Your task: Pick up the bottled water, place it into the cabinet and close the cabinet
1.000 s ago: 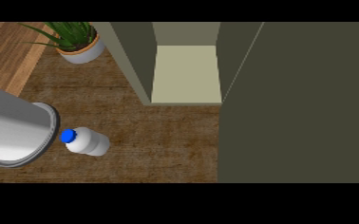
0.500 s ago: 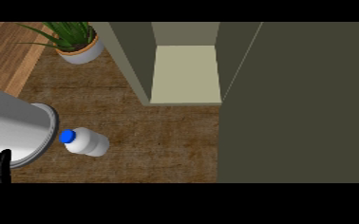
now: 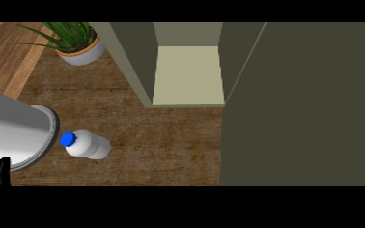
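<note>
The bottled water (image 3: pixel 88 145), white with a blue cap, stands on the wooden counter at the lower left, right beside a large metal pot. The cabinet (image 3: pixel 187 75) is open at the top centre, showing a pale bare shelf inside. Its dark door (image 3: pixel 292 106) is swung out and fills the right side of the view. A black sliver of my left hand (image 3: pixel 4 172) shows at the lower left edge, left of the bottle and apart from it. My right hand does not show.
A shiny metal pot (image 3: pixel 22 130) sits at the left edge, touching or nearly touching the bottle. A potted green plant (image 3: pixel 76 44) stands at the back left. Wooden counter (image 3: pixel 164 140) lies between the bottle and the cabinet door.
A black part of my left hand has come into view at the lower left edge. The bottle, the pot and the cabinet door have not moved.
</note>
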### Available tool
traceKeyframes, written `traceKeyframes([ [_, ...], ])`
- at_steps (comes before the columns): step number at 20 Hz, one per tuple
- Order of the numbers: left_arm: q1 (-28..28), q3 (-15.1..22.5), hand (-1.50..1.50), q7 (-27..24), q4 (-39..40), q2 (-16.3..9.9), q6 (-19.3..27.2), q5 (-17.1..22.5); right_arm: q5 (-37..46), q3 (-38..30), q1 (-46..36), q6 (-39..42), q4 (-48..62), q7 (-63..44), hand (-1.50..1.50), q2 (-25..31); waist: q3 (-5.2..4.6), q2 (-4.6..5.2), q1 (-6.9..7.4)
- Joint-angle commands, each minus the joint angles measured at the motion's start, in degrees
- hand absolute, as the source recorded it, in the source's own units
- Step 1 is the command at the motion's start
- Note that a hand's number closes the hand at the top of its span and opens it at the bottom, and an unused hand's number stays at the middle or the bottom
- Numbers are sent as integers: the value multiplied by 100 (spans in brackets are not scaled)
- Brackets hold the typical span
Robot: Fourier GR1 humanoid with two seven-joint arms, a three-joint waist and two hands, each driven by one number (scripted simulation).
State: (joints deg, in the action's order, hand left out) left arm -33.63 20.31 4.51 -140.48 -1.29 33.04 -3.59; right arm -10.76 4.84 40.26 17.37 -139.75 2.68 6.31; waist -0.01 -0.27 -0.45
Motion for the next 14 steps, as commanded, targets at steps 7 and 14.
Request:
traceKeyframes([
  [7,-19,-469,-150,-729,1008,124,-56,791,-406,-75,1113,288,-1147,158,-150,29,-12,-10,-25],
  [14,316,-1525,-150,-1237,2025,80,-637,1752,-375,-205,1290,514,-1014,534,-150,144,-10,7,-21],
])
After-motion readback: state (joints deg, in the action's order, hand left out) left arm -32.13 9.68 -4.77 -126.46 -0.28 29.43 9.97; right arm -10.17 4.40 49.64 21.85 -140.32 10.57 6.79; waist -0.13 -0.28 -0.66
